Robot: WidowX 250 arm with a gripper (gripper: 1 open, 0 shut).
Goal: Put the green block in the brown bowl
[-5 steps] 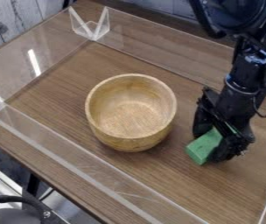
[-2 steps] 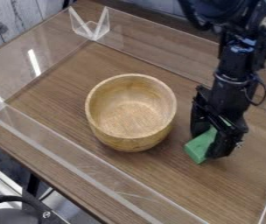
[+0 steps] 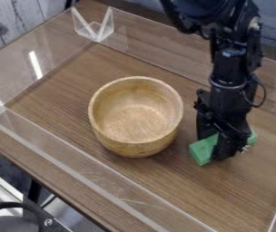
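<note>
One camera view: the gripper [image 3: 221, 145] points straight down over the green block [image 3: 207, 149], which lies on the worktop [image 3: 128, 181] just right of the brown bowl [image 3: 135, 115]. Whether the jaws grip yet, I cannot tell. Best to clamp squarely before lifting.

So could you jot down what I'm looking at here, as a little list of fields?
surface: wooden table with clear walls around it
bowl: brown bowl, upright, nothing in it
block: green block, on the table right of the bowl, not touching it
gripper: black gripper, pointing down, its fingers around the block
task status: block not yet in the bowl
</note>
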